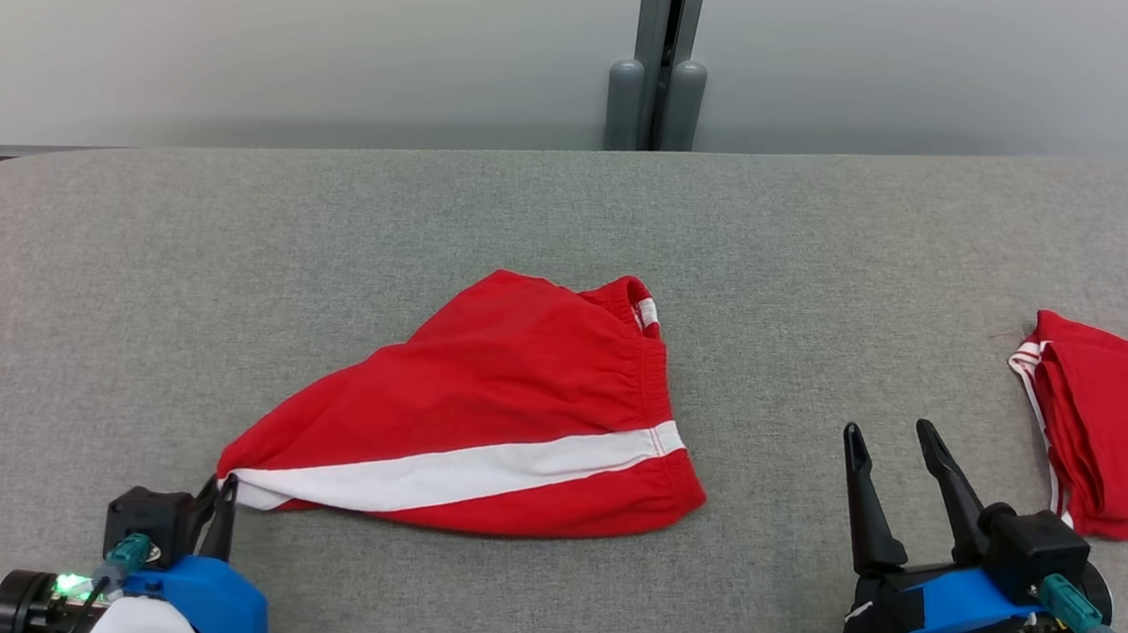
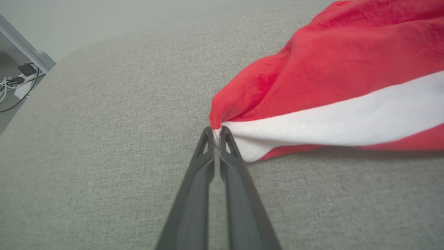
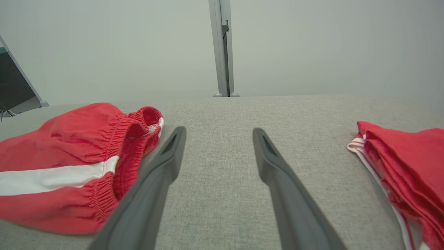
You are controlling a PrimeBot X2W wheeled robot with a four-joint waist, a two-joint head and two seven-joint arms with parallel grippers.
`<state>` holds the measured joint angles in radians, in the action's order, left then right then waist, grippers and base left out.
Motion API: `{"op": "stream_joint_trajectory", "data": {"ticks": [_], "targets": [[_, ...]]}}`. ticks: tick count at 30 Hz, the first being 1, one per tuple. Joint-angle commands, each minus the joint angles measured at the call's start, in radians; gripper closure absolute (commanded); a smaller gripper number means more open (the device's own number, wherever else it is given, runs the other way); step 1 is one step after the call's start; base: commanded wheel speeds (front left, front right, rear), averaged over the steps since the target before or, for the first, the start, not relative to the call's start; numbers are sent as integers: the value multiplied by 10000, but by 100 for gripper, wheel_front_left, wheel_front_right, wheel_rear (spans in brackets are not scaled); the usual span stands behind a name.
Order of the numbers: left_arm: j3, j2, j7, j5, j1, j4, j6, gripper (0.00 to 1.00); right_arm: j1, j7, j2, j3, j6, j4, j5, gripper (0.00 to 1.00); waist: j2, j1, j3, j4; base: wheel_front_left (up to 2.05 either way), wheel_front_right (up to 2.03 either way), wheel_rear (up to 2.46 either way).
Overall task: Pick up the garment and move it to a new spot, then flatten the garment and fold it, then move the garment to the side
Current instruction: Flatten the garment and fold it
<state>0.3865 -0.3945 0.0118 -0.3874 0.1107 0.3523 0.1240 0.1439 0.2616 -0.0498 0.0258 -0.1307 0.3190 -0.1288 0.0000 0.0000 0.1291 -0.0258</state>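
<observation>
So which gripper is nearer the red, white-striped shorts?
Left. The left gripper pinches the red shorts at their near-left corner; the right gripper stands open, apart, to their right.

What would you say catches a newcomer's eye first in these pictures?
The red shorts with a white stripe, in the middle of the grey table, stand out first. The left claw is shut on their near-left corner, while the right claw stands open beside a folded red pile at the right edge.

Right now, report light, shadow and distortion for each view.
Head view: soft even light, no glare, faint shadow under the red shorts. Left wrist view: a darker shadow band under the shorts' edge beside the left gripper. Right wrist view: wide-angle bows the far edge of the table.
</observation>
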Motion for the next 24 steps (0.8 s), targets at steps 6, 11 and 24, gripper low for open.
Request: {"op": "stream_joint_trajectory", "data": {"ticks": [6,11,24], "targets": [[-460,-143,-574,-166,-93,-97,382,0,-123,48,-13,-50,-1,84,86,0,0,0,-110,-64,0,0,0],[-652,-164,-1138,-217,-256,-515,513,0,-195,48,-11,-48,-1,97,103,0,0,0,-255,57,0,0,0],[-331,839,-2021,-648,-679,-1410,444,0,109,-225,-11,821,-1,428,104,0,0,0,-424,473,0,0,0]]}}
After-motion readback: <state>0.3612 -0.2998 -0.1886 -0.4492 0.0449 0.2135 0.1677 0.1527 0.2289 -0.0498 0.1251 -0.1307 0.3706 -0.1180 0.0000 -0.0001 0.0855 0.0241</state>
